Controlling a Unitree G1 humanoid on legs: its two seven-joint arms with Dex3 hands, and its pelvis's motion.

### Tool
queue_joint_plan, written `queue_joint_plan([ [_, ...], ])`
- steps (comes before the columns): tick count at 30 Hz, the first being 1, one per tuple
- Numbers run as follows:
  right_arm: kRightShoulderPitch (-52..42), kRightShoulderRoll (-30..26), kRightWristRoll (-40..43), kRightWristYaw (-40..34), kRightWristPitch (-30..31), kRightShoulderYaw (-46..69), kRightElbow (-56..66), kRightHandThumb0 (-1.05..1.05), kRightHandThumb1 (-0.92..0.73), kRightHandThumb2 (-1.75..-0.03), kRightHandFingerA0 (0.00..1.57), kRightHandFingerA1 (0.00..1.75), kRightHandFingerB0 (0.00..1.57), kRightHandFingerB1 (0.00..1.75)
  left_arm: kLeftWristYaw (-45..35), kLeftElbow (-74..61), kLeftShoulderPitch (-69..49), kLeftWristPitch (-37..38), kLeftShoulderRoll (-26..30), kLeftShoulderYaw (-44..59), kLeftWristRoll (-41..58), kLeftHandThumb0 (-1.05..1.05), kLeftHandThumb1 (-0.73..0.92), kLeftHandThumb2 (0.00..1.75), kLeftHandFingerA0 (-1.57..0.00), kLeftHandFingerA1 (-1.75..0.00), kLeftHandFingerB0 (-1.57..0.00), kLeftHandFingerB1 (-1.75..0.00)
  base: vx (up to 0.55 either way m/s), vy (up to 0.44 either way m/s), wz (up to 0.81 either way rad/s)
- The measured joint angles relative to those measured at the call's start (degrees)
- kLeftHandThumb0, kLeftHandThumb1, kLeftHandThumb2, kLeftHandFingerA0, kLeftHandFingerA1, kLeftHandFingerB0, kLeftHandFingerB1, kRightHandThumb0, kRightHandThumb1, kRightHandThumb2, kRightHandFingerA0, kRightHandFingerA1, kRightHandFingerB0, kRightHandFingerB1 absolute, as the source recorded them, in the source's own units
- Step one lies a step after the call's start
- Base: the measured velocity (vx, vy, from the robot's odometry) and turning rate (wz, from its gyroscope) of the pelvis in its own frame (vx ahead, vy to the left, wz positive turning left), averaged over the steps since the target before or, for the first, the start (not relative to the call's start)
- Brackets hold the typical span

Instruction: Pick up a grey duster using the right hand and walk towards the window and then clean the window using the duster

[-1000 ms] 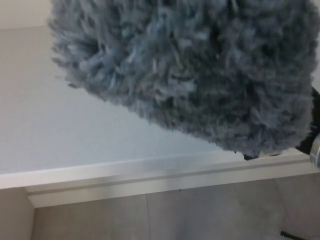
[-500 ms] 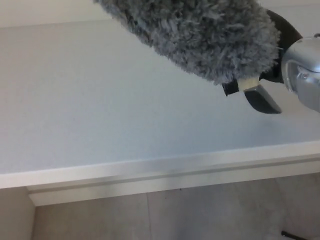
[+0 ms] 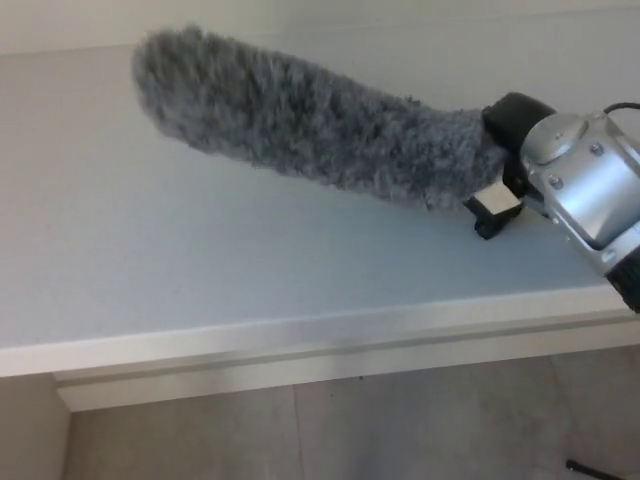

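The duster (image 3: 300, 130) was shaggy grey, the hand (image 3: 515, 150) black, its wrist silver; the window surface (image 3: 150, 260) was plain pale grey-white.

Silver rounded wrist housing (image 3: 585, 180) with small screws; black robot hand (image 3: 512, 135); thin black cable above.

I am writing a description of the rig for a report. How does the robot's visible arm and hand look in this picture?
Only the right arm shows. Its wrist housing is rounded, shiny silver metal with small screws on it. The right hand beyond it is black, with a pale small block near its lower edge. A thin black cable runs above the housing. The left arm is not in view.
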State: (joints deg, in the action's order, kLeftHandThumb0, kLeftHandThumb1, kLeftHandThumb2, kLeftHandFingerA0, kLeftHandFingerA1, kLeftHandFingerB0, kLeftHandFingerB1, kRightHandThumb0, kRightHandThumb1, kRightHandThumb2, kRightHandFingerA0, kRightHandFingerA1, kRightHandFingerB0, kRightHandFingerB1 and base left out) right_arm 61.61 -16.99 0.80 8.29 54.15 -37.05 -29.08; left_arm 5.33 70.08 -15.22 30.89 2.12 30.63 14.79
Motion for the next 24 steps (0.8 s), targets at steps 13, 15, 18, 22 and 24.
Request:
queue_joint_plan([
  [13, 4.1, 1.0, -11.0, -2.3, -13.3, -8.7, -16.3, -0.45, -0.71, -0.61, 0.32, 0.66, 0.11, 0.32, -0.5, 0.0, -1.3, 0.0, -0.3, 0.2, 0.0, -0.07, 0.67, 0.83, -1.04, -1.18, -0.91, -0.99, 0.00, 0.000, 0.00],
  [15, 4.0, 1.0, -12.6, -2.0, -15.6, -9.0, -16.0, -0.36, -0.45, -1.01, 0.04, 0.55, 0.00, 0.49, -0.5, -0.1, -1.3, 0.0, -0.3, 0.2, 0.0, -0.07, 0.66, 0.84, -1.06, -1.17, -0.92, -0.99, 0.00, 0.000, 0.00],
  [18, 3.8, 0.3, -15.6, 0.2, -18.0, -11.3, -13.2, -0.81, -0.52, -0.80, 0.00, 0.00, 0.09, 0.14, -0.5, -0.5, -1.4, 0.0, -0.3, 0.1, 0.0, -0.09, 0.69, 0.80, -1.05, -1.17, -0.91, -1.01, 0.00, 0.000, 0.00],
  [22, 3.7, -1.0, -18.0, 4.0, -19.4, -14.7, -9.0, -1.01, -0.56, -0.76, 0.00, 0.00, 0.00, 0.00, -0.4, -0.8, -1.5, 0.0, -0.4, -0.3, -0.1, -0.09, 0.68, 0.82, -1.06, -1.16, -0.91, -0.98, 0.00, 0.000, 0.00],
  [24, 3.7, -1.6, -18.8, 5.7, -19.7, -15.5, -6.8, -1.05, -0.62, -0.60, 0.00, 0.00, 0.00, 0.00, -0.3, -0.8, -1.5, 0.0, -0.4, -0.4, -0.1, -0.09, 0.67, 0.81, -1.06, -1.15, -0.91, -0.99, 0.00, 0.000, 0.00],
])
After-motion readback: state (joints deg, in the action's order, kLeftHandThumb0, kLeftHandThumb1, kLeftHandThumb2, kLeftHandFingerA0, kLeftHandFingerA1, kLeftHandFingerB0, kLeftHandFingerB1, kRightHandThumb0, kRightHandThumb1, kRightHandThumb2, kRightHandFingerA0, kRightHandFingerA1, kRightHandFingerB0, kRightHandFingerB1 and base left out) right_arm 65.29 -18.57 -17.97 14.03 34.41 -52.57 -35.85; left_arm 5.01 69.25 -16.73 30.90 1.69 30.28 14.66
